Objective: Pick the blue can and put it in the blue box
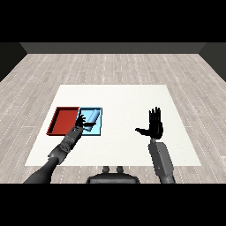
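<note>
Lying: blue can (92, 117) on its side in the light blue tray (98, 131) — tilted toward the tray's far right corner.
Left hand (81, 121): over the tray's left part, touching the can; whether curled round it, cannot tell.
Right hand (154, 125): raised over the table's (128, 95) right half, spread — thumb out to the left, holding nothing.
Red tray (62, 120): touching the blue tray's left side, toward the table's left edge.

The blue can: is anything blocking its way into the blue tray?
Nothing visible does. The blue can already lies on its side within the light blue tray, with the left hand right beside it. The red tray sits alongside.
</note>
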`<state>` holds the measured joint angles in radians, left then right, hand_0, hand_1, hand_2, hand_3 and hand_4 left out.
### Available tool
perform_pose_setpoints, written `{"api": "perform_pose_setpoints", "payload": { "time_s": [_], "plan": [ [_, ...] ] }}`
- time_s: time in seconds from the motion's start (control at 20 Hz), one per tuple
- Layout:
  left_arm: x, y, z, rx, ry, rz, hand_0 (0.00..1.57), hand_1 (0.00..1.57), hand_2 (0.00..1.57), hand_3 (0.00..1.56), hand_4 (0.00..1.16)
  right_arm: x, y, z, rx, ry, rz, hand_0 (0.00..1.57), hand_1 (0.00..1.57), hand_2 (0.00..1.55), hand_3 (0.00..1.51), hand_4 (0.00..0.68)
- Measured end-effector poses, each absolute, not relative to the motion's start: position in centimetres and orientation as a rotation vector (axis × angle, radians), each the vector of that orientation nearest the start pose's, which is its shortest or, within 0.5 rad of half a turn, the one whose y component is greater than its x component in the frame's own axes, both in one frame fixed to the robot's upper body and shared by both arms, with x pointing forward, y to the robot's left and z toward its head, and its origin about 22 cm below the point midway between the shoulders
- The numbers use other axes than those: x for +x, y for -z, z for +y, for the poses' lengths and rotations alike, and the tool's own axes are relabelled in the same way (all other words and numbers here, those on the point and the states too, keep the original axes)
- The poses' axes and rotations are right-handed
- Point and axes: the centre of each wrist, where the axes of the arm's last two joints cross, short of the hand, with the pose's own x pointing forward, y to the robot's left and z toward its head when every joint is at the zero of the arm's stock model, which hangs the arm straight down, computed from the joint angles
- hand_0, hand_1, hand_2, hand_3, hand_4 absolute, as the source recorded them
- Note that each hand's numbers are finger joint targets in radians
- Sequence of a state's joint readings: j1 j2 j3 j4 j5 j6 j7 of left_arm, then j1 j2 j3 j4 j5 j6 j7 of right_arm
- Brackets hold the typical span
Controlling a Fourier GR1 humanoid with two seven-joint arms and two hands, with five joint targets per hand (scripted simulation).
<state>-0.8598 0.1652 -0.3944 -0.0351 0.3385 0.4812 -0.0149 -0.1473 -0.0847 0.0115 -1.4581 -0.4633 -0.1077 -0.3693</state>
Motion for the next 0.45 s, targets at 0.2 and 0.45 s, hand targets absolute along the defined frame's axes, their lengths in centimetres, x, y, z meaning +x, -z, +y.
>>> {"api": "perform_pose_setpoints", "payload": {
  "time_s": [0.2,0.45],
  "plan": [
    [37.3,6.8,23.2,0.626,0.162,-0.93,0.0,0.0,0.0,0.0,0.0,27.2,-1.2,-22.9,0.217,0.389,-1.902,0.0,0.0,0.0,0.0,0.0],
    [37.8,6.0,23.1,0.604,0.092,-1.128,0.0,0.0,0.0,0.0,0.0,27.2,-1.8,-22.4,0.225,0.372,-1.909,0.0,0.0,0.0,0.0,0.0]
  ]
}}
